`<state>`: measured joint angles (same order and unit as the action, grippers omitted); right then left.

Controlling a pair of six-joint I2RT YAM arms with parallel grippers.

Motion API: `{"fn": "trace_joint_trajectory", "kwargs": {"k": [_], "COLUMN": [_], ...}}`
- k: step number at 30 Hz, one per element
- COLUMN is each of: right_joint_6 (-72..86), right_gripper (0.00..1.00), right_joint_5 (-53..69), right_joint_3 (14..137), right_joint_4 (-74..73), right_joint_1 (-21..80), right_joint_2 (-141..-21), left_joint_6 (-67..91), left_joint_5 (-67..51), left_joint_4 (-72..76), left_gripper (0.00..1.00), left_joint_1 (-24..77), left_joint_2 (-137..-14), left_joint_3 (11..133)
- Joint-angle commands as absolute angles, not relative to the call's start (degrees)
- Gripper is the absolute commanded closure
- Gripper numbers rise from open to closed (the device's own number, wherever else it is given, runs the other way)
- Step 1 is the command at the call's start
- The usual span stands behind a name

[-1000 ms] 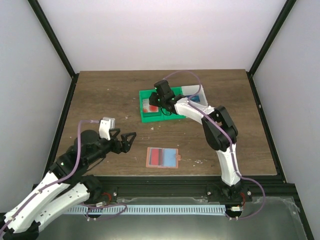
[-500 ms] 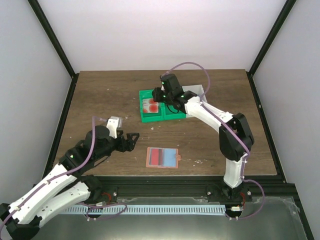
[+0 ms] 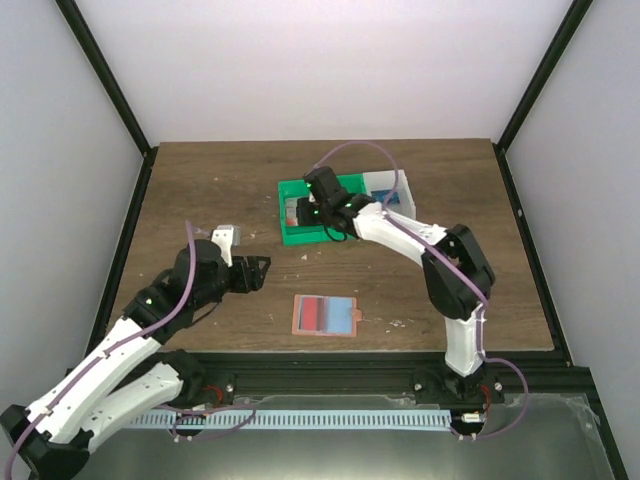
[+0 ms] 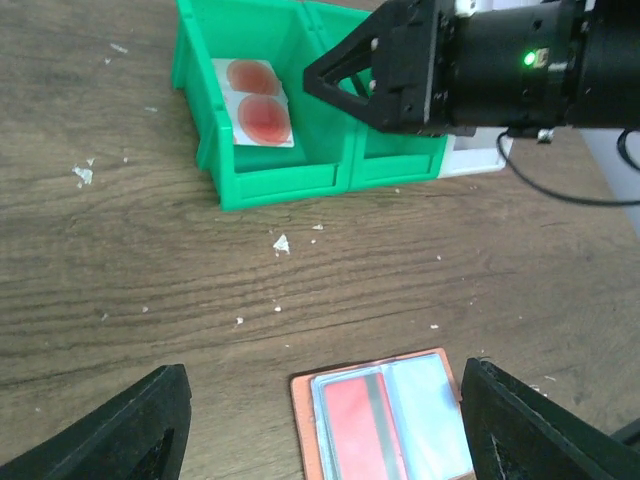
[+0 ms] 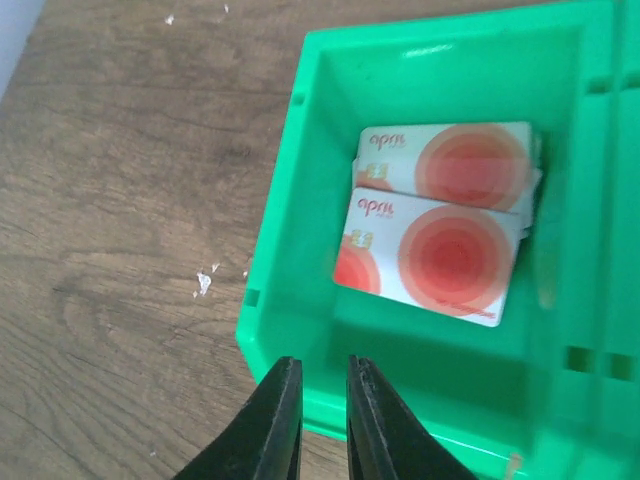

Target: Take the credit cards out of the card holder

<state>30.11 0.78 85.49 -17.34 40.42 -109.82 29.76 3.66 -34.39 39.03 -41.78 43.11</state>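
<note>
White arm links, black joints, seemingly purple cables

The top camera looks down on the whole table (image 3: pixel 200 190), while the right wrist camera looks close at the green bin (image 3: pixel 310 235) (image 4: pixel 280 185) (image 5: pixel 300 200).

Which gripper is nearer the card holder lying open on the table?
Left. The left gripper hovers just left of the card holder, which shows between its fingers in the wrist view. The right gripper is farther back, over the green bin holding the cards.

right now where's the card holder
In the top view the card holder lies open on the table near the front edge, between both arms, nearer than the green bin.
</note>
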Motion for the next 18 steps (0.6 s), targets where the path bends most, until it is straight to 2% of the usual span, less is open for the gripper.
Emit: {"fn": "trace_joint_trajectory", "kwargs": {"k": [1, 9, 18], "right_joint_6": [28.2, 23.5, 19.6], "right_gripper": [0.87, 0.99, 1.00], "right_joint_5": [-2.7, -2.8, -1.1], "right_joint_3": [90.2, 97.1, 104.3], "right_joint_4": [-21.0, -24.7, -30.3], "right_joint_1": [42.9, 43.0, 42.4], "right_joint_2": [-115.4, -123.1, -129.3], "left_joint_6": [31.8, 32.7, 31.7], "left_joint_5": [-3.6, -9.6, -8.4], "left_joint_4": [-33.6, -32.2, -33.8], "left_gripper": [0.24, 0.24, 0.18], "left_joint_1": [35.0, 30.7, 30.5], "left_joint_2": [-42.9, -42.7, -41.4], "left_joint_3": [42.4, 41.7, 41.9]}}
